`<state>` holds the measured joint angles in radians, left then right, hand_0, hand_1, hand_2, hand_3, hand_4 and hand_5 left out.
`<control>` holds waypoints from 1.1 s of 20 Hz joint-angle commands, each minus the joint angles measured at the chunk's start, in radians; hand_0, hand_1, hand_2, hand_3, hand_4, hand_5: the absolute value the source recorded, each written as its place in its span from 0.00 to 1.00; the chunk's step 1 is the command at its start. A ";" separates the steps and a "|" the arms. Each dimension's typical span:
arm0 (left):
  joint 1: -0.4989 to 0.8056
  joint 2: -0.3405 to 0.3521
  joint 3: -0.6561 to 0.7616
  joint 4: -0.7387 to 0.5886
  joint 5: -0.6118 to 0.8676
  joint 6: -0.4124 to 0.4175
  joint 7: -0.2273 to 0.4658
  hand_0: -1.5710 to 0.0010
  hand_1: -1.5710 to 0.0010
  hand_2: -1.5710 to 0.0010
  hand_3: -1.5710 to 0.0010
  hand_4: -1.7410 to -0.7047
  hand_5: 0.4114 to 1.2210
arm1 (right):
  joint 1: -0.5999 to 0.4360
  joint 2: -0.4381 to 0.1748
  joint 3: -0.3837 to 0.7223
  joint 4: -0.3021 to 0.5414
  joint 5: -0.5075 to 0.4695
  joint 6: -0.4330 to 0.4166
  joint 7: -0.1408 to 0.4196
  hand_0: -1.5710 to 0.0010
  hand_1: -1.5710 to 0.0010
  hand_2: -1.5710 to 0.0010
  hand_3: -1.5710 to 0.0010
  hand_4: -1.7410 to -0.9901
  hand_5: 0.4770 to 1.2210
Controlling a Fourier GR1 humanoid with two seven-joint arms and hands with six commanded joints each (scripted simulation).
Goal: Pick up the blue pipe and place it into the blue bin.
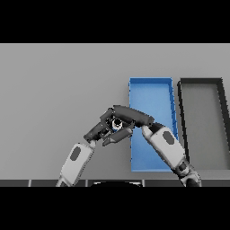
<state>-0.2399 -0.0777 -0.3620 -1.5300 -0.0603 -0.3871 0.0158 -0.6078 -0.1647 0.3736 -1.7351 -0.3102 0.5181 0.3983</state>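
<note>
Right hand (130, 116) and left hand (99, 130) met just left of the blue bin (150, 92). Fingers curled around something small, likely the blue pipe (117, 124), barely visible. Hovered above the grey worktop (54, 90), beside the blue bin.

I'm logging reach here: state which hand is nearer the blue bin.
Right. The right hand lies at the blue bin's left wall, its forearm across the bin; the left hand sits farther left over the table.

The blue pipe (117, 124) is almost wholly hidden between the two hands (only a small pale bit shows). The right arm covers part of the blue bin (150, 90).
</note>
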 commanded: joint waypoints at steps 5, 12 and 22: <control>0.008 -0.006 0.005 -0.008 0.007 -0.022 -0.028 0.00 0.00 0.00 0.09 0.02 1.00 | 0.012 -0.018 0.043 -0.030 0.028 -0.020 -0.077 0.06 0.06 0.06 0.11 0.06 0.80; 0.006 0.013 0.007 -0.021 -0.069 0.030 -0.039 0.00 0.00 0.00 0.07 0.02 1.00 | 0.030 -0.015 0.046 -0.029 0.039 -0.073 -0.141 0.01 0.01 0.01 0.02 0.01 0.96; -0.005 0.027 0.034 -0.009 -0.128 -0.050 0.010 0.88 0.89 0.89 0.90 0.72 0.44 | 0.032 -0.006 0.082 -0.050 0.072 -0.130 -0.060 0.00 0.00 0.00 0.00 0.00 1.00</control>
<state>-0.2450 -0.0508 -0.3279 -1.5396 -0.1880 -0.4366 0.0260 -0.5758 -0.1710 0.4551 -1.7848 -0.2408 0.3886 0.3393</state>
